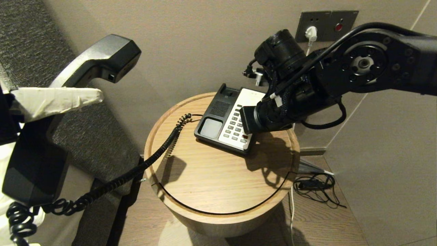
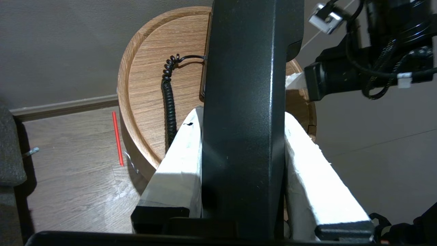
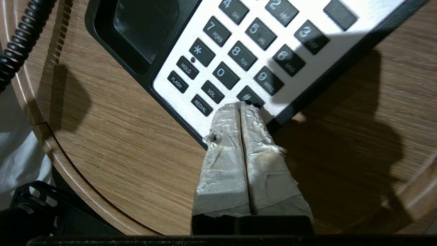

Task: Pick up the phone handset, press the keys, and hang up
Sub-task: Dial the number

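The black handset (image 1: 92,65) is held up at the far left, off the phone, and fills the left wrist view (image 2: 244,112). My left gripper (image 2: 240,116) is shut on its middle, one white-taped finger (image 1: 54,99) on each side. Its coiled cord (image 1: 160,150) runs down to the phone base (image 1: 225,123) on the round wooden table (image 1: 211,171). My right gripper (image 3: 240,104) is shut, its taped tips together over the keypad's near corner, just by the # key (image 3: 251,97). In the head view the right wrist (image 1: 273,112) covers part of the keypad.
The empty handset cradle (image 1: 211,128) lies on the phone's left side. A wall socket with a white plug (image 1: 310,33) is behind the table. Loose black cable (image 1: 315,186) lies on the floor at right. A red stick (image 2: 117,138) lies on the floor.
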Controlling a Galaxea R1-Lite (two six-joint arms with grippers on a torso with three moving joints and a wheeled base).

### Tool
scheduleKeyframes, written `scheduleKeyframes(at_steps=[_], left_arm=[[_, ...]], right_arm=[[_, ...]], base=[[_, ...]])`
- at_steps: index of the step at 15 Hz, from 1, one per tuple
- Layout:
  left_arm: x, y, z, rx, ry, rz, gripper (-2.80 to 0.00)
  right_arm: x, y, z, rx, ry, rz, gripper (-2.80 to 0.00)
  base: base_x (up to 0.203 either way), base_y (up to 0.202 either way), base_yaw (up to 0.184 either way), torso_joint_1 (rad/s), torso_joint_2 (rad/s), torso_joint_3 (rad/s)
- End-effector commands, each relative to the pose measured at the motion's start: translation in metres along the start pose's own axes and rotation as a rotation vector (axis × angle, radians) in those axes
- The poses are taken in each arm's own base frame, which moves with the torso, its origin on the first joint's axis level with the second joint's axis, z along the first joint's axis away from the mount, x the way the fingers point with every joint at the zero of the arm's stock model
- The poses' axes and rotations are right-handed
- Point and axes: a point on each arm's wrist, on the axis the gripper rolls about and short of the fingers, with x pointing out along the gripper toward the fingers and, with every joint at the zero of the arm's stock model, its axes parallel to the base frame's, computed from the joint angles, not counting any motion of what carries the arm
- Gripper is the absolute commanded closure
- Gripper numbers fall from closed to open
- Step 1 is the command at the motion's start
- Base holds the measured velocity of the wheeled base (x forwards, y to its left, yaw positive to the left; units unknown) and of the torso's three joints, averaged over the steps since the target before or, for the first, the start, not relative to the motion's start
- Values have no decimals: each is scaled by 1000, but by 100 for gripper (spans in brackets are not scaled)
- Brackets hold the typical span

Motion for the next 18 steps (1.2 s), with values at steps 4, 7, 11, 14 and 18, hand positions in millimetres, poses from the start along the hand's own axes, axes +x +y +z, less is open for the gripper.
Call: scheduleKeyframes(at_steps=[4,7,11,14,18], left_arm=[[1,0,0,-2,3,1,0],[1,0,-1,-2,5,3,0],[0,0,0,-2,2,2,0],[0,0,0,-2,3,2,0],[0,0,-1,-4,5,3,0]], right_arm=[[2,6,-5,-14,30,5,0],[-2,10,-8,-24,43,9,0],[3,9,-9,-24,55,2,0],[5,9,-9,-25,59,0,0],[9,9,-10,-27,64,-3,0]], base=[[0,0,0,0,0,0],[0,0,0,0,0,0],[0,0,0,0,0,0],[0,0,0,0,0,0],[0,0,0,0,0,0]])
